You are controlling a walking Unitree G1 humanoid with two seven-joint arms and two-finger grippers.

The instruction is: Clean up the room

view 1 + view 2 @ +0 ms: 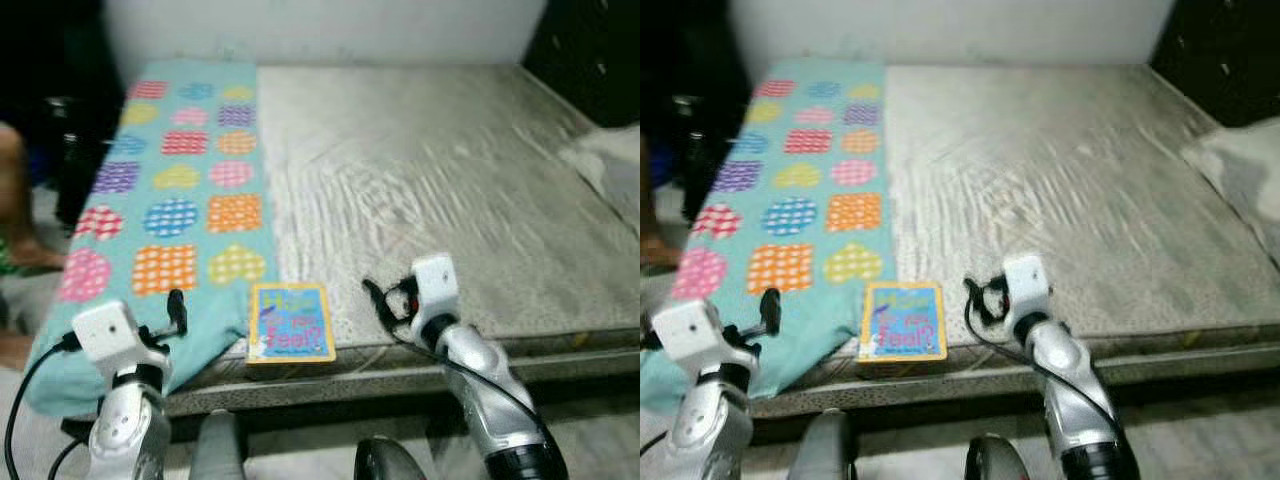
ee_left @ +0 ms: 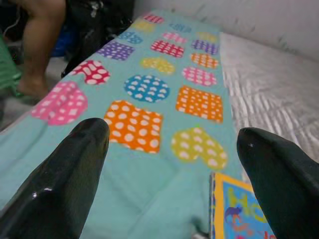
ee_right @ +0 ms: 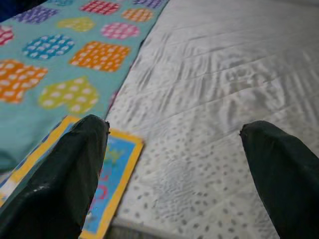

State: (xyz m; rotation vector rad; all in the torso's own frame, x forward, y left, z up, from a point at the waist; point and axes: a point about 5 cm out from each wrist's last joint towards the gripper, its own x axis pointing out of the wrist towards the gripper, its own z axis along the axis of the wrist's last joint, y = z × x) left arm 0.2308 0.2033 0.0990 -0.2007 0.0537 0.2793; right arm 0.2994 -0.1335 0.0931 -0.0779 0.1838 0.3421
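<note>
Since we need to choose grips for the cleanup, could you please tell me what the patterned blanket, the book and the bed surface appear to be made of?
The blanket looks like soft matte fleece or cotton: it drapes over the bed edge and folds.

The book seems to be stiff card or paper with a slightly glossy printed cover; it lies flat.

The bed surface looks like thin woven sheet fabric, grey and finely wrinkled, possibly with slight sheen.

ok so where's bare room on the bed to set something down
Free: the grey mattress right of the teal blanket, back to the wall and past the right gripper. Crowded: the front edge, where the book lies between both grippers, left gripper.
</note>
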